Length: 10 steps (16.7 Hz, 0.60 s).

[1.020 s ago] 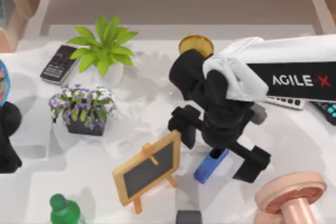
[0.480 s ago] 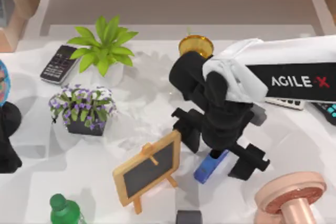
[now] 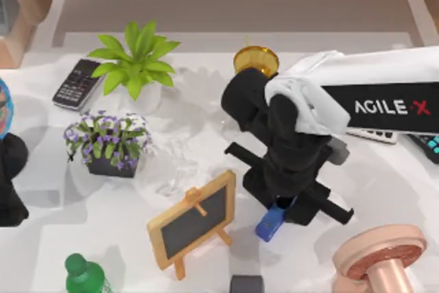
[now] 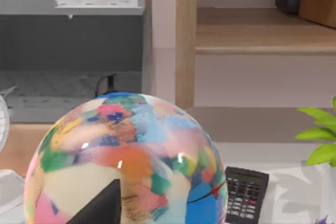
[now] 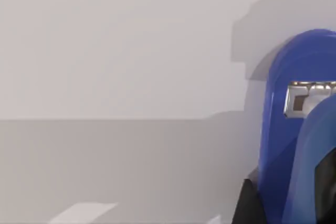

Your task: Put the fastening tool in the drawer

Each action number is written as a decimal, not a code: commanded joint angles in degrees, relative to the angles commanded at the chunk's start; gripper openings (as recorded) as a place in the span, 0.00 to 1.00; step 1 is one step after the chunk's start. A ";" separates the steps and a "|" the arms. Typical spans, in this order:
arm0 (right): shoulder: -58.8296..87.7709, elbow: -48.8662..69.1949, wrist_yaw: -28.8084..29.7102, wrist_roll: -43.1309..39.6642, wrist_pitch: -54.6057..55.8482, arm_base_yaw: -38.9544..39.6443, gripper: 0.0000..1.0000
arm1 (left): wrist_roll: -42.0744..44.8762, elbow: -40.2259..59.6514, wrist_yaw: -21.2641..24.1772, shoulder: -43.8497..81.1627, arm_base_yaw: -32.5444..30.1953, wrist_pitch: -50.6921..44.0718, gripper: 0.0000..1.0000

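right gripper [image 3: 287, 205] | jaws, spread wide a second ago, have drawn in, now clenched on the blue stapler [image 3: 270, 222] | stapler on table beside small chalkboard [image 3: 194, 223] (drawer trip undone) | left arm parked at left edge

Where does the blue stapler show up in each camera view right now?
Top view: the blue stapler pokes out from under the right gripper, right of the small chalkboard easel.
Left wrist view: not in it; a colourful globe and a black calculator are.
Right wrist view: the stapler is close up on the white table.
Shared landmark: the white table, and the calculator between top and left wrist views.
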 joint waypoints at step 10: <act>-0.30 0.02 0.09 -0.15 -0.50 -0.09 0.00 | 0.00 0.00 0.00 0.00 0.00 0.00 1.00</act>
